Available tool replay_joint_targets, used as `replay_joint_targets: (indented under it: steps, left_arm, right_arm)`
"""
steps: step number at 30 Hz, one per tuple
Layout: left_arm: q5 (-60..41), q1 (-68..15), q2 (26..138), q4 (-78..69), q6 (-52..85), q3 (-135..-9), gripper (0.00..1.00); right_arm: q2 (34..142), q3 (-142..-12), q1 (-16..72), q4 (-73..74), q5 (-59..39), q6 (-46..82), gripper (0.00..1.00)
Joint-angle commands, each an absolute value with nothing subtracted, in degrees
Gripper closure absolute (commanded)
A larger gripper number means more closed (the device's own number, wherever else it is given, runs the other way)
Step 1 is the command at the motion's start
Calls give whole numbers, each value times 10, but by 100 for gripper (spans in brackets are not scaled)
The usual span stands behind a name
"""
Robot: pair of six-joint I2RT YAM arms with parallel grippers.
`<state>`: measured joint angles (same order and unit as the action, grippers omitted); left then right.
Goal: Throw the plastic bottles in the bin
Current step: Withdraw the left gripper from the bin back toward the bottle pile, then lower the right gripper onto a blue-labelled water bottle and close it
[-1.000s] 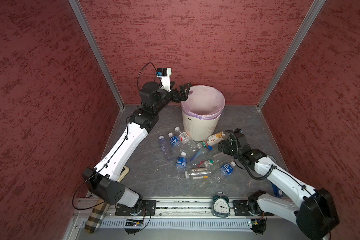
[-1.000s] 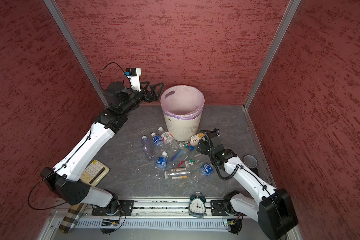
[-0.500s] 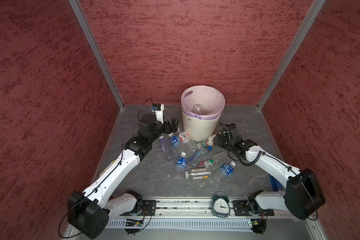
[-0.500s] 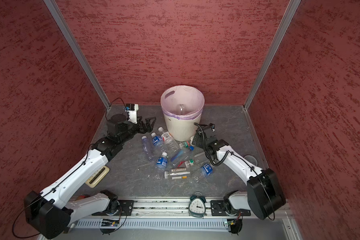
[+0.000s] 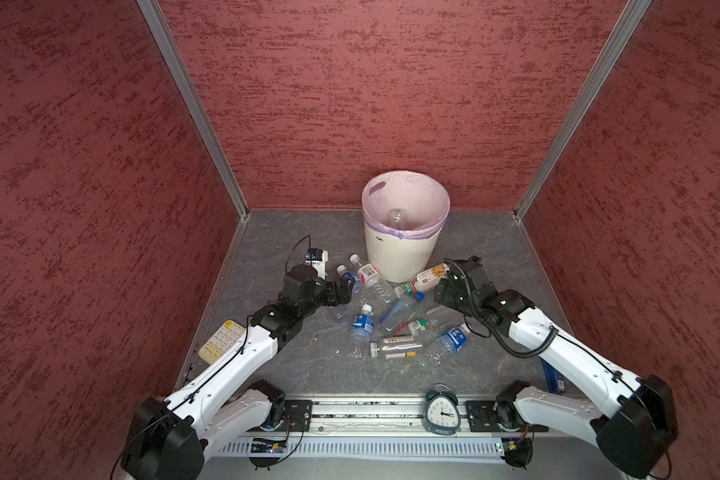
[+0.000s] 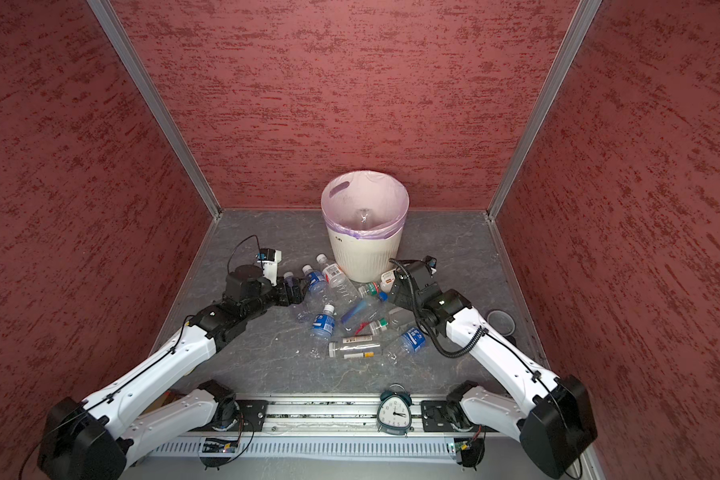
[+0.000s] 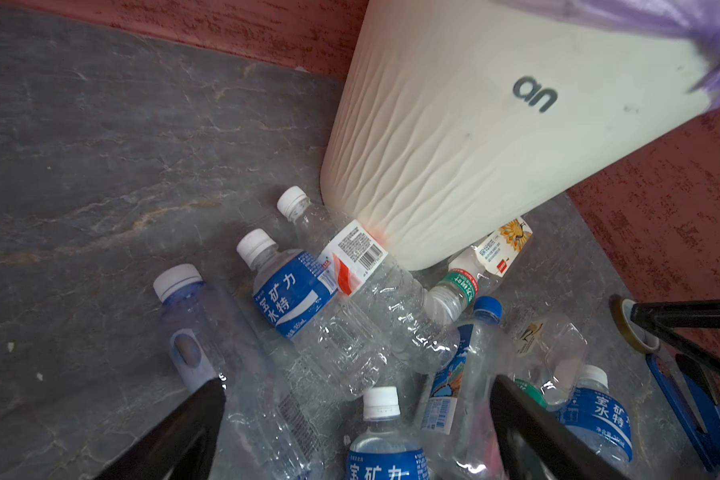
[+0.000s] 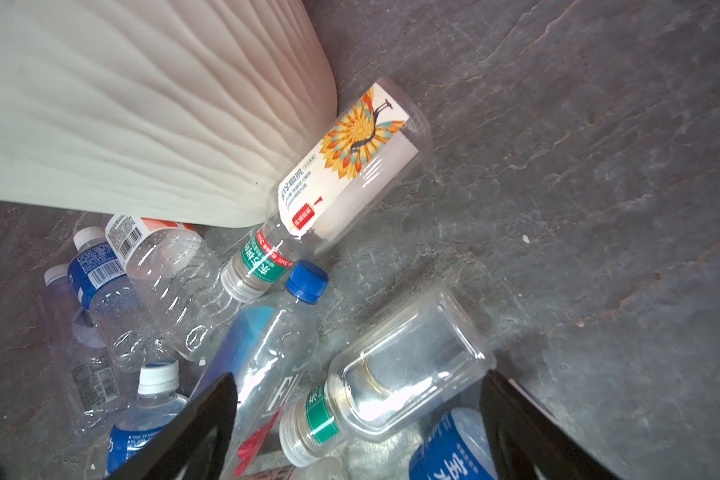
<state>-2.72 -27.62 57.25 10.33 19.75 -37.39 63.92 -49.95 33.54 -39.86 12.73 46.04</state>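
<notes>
While the left claw [image 7: 358, 384] gapes empty over the clear plastic bottles [image 7: 296, 291] on the grey desk [image 7: 100, 145], nothing's grabbed. Right claw [image 8: 358, 378] is spread around a green-collared clear bottle [image 8: 404, 370], unclamped.

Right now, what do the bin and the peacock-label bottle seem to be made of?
Bin: likely matte cream plastic, judging by its moulded ribs. Liner: thin lilac film, visibly crinkled. Bottle: clear glossy plastic; the floor shows through it.
</notes>
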Motion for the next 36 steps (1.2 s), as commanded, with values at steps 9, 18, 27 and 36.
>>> replay_joint_targets:
  steps: [9,18,27,36]
  left_arm:
    - [-30,-308,589,91,215,-365,0]
    - [-39,-324,641,73,215,-366,1]
    - [-32,-327,647,72,203,-367,0]
    - [-31,-326,642,88,198,-367,0]
  right_arm:
    - [599,-490,430,-556,147,622,12]
    - [587,-430,483,-546,104,703,16]
    - [596,-391,498,-517,93,736,12]
    - [593,-355,489,-473,93,754,12]
